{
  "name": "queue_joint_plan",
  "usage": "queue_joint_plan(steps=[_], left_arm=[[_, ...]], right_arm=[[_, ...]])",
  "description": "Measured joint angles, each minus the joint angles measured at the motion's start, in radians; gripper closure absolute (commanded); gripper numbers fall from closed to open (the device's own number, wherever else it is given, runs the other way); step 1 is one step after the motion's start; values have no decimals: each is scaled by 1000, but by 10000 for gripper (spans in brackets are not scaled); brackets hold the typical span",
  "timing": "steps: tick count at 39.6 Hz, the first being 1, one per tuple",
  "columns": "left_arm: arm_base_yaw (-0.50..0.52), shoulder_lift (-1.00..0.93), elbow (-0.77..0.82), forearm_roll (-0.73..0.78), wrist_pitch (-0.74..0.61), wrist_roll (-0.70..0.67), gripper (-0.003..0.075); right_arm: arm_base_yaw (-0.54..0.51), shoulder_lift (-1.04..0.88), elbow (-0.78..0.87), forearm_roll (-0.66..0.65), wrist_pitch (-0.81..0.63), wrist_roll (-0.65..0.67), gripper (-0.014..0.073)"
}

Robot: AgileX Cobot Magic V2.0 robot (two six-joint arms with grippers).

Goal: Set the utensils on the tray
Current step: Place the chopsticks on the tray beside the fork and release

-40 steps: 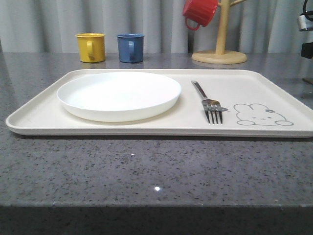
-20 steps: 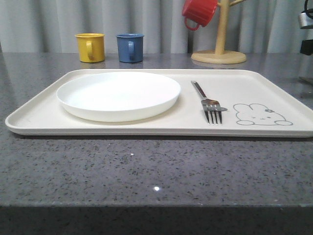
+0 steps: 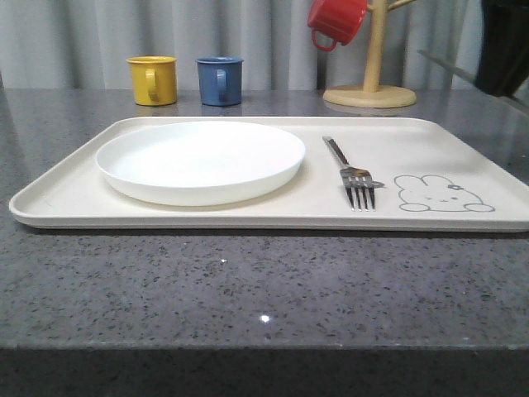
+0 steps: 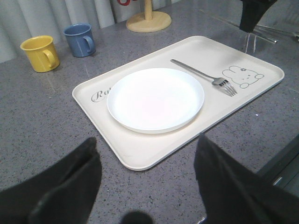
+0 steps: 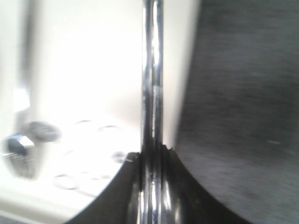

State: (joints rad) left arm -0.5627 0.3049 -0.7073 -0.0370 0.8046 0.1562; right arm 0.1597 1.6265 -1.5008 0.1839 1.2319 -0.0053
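- Front view: at the back of the grey speckled counter [image 3: 248,289] we see a yellow mug [image 3: 153,79] and a blue mug [image 3: 220,79] side by side. A red mug [image 3: 337,20] hangs on a wooden mug tree [image 3: 371,74] to their right. None of them stands between the camera and the tray [image 3: 74,190].
- The cream tray holds a round white plate [image 3: 199,160] on its left half. The fork [image 3: 351,172] lies just right of the plate, tines toward us, beside the printed rabbit [image 3: 444,193].
- At the upper right edge the right gripper [image 3: 504,50] is a dark blur, cut off by the frame. A thin pale streak slants out of it; we cannot make out what that is.
- Left wrist view: the left gripper [image 4: 145,182] has its two dark fingers [image 4: 70,182] spread wide, nothing between them, above the counter near the tray's edge. The plate covers part of the "Rabbit" script [image 4: 99,95]. The right gripper shows as a dark shape past the tray's far corner, with blurred bright metal under it.
- Right wrist view: the right gripper's fingers are pressed onto a slim shiny metal utensil [image 5: 152,93], most likely the chopsticks, running away from the camera over the tray's edge. The picture is blurred and overexposed; the rabbit print is faint.
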Motion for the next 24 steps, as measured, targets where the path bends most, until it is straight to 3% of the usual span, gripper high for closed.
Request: queue_joint_plan(steps=[8,18,24], left_arm=[[0,0,0,0,0,0,302],[0,0,0,0,0,0,302],[0,0,0,0,0,0,302]], right_arm=[[58,52,0,102,0,51,520],[58,171,0,127,-2,140,517],[58,199,0,142,-5,165,437]])
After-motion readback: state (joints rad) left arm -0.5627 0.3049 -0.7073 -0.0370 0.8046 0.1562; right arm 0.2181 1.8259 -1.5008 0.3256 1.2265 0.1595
